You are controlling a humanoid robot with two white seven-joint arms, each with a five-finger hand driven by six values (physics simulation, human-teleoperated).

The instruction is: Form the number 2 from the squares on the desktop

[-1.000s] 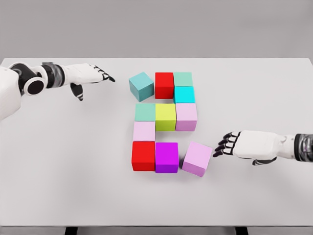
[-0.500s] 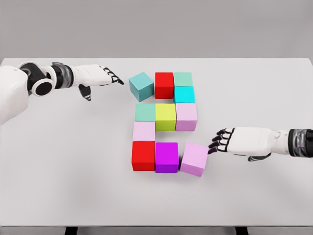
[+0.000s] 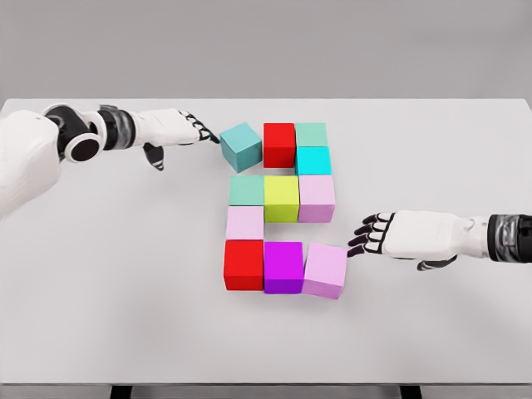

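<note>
Coloured cubes lie grouped mid-table. A teal cube [image 3: 241, 146] sits askew at the top left, beside a red cube [image 3: 279, 144], a pale green cube [image 3: 311, 134] and a cyan cube [image 3: 313, 160]. Below run a green cube [image 3: 247, 190], a yellow cube [image 3: 282, 198] and a lilac cube [image 3: 317, 198]. A pale pink cube [image 3: 244, 223] stands over a red cube [image 3: 243, 264], a magenta cube [image 3: 283, 267] and a tilted pink cube [image 3: 326, 269]. My left hand [image 3: 199, 133] touches the teal cube's left face, fingers extended. My right hand [image 3: 362, 237] presses the pink cube's right side, fingers open.
The white table [image 3: 108, 274] stretches wide on both sides of the cubes. Its front edge runs along the bottom of the view and its far edge meets a grey wall.
My left hand has slid right until it reached the teal cube. My right hand has pushed the pink cube left, so it now nearly touches the magenta cube.
</note>
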